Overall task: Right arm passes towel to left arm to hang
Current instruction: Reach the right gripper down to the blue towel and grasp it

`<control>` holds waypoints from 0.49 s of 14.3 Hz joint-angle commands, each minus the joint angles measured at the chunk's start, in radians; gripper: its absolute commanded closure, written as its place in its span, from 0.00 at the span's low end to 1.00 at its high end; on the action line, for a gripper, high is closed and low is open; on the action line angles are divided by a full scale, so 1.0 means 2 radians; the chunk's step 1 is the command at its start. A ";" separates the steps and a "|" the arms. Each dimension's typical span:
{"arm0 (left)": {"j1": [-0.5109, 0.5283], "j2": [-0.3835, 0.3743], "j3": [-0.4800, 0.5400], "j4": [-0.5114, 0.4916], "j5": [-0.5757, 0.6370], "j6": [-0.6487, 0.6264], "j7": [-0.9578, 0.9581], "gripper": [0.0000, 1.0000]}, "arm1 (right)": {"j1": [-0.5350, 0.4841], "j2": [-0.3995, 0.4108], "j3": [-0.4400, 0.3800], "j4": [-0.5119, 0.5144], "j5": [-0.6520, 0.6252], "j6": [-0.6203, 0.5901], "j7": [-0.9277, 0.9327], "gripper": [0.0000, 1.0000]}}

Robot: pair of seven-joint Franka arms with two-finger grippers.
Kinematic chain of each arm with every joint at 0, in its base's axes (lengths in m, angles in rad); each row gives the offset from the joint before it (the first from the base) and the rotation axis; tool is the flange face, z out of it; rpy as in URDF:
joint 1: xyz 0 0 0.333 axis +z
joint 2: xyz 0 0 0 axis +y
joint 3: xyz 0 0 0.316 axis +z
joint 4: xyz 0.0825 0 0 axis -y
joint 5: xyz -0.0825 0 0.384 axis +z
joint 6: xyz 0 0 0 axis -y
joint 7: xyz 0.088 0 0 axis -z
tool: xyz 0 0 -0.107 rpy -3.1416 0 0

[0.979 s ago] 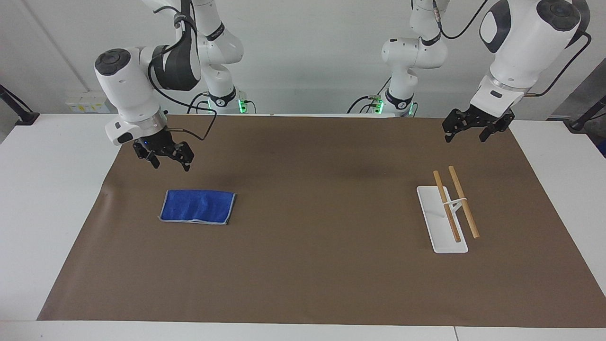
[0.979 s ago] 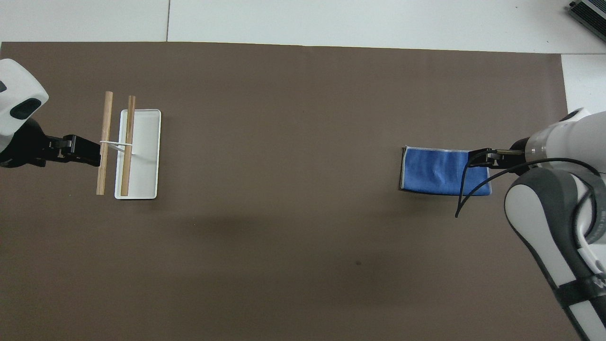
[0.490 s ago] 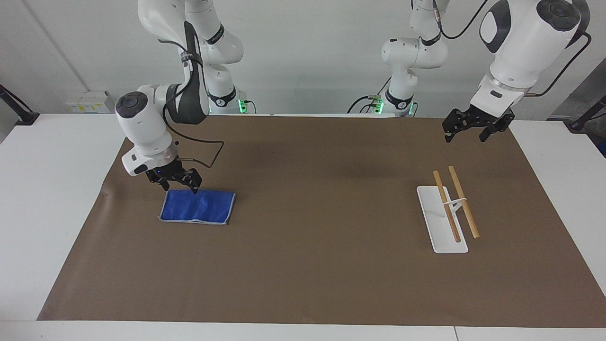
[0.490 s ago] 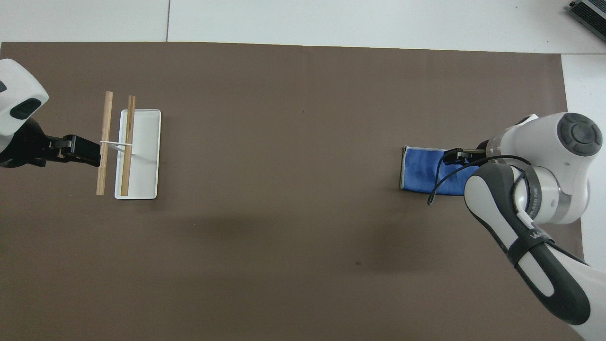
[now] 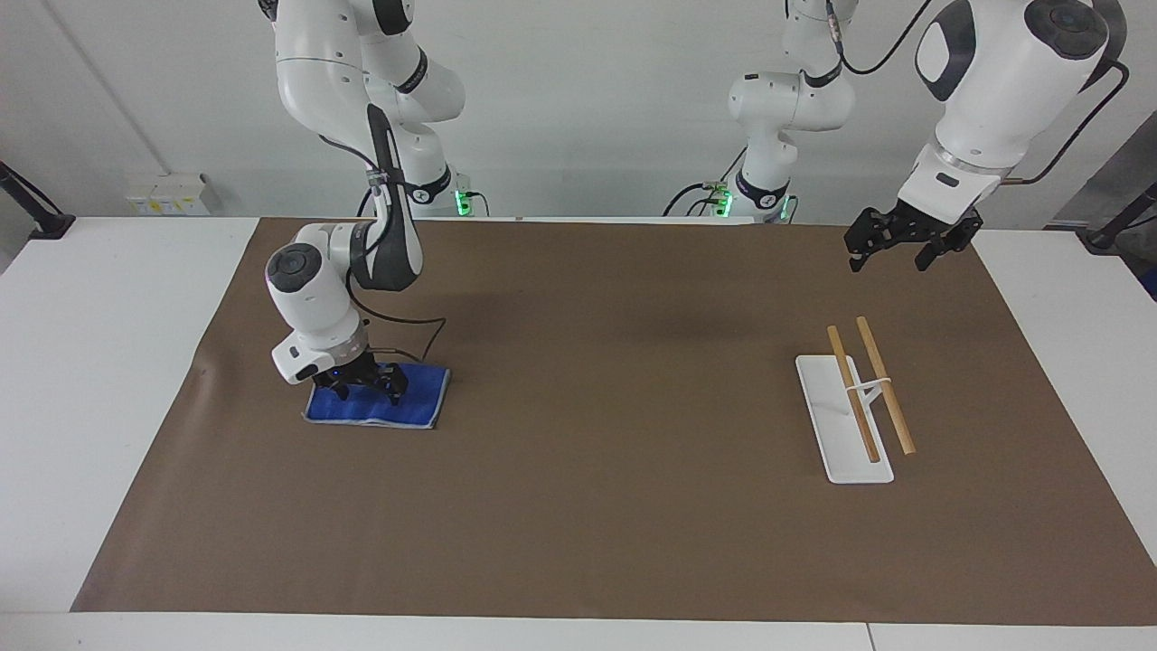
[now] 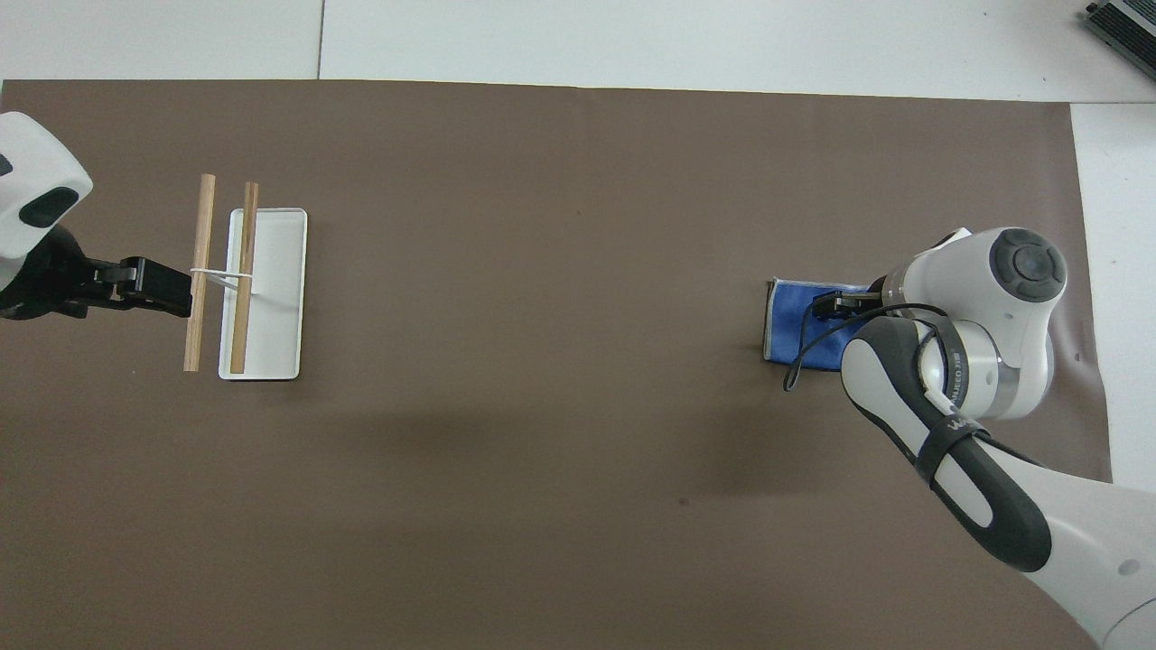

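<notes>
Right gripper down on the towel, left gripper waiting in the air above the rack end of the table.

The towel (image 5: 411, 398) lies flat on the brown mat (image 5: 597, 506) toward the right arm's end of the table — folded, blue, its pale edge showing along the side farther from the robots. The right gripper (image 5: 366, 387) is lowered onto the towel, fingertips spread and resting on the cloth, with nothing lifted; whether they have pinched any fabric cannot be told. The left gripper (image 5: 907, 244) hangs in the air with its fingers spread and nothing between them — over the mat, high above the white stand (image 5: 827, 416) with its two wooden rods (image 5: 886, 384). The stand sits well apart from the towel.
</notes>
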 commanded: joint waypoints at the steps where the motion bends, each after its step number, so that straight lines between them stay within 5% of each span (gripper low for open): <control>1: -0.003 -0.013 0.002 -0.014 -0.005 0.000 -0.002 0.00 | -0.001 -0.001 0.001 -0.013 0.001 0.016 -0.008 0.00; 3: -0.003 -0.013 0.002 -0.014 -0.005 0.000 -0.002 0.00 | 0.000 -0.001 0.001 -0.015 0.001 0.019 -0.010 0.00; 4: -0.003 -0.013 0.002 -0.014 -0.005 0.000 -0.002 0.00 | -0.001 -0.002 0.001 -0.013 0.001 0.018 -0.010 0.58; 5: -0.003 -0.013 0.002 -0.014 -0.005 0.000 -0.002 0.00 | 0.000 -0.003 0.001 -0.013 0.001 0.018 -0.008 0.87; 6: -0.003 -0.013 0.002 -0.014 -0.005 0.000 -0.002 0.00 | 0.000 -0.005 0.001 -0.012 0.001 0.017 -0.008 1.00; 7: -0.003 -0.013 0.002 -0.014 -0.005 0.000 -0.002 0.00 | 0.000 -0.009 0.001 -0.011 0.001 0.017 -0.008 1.00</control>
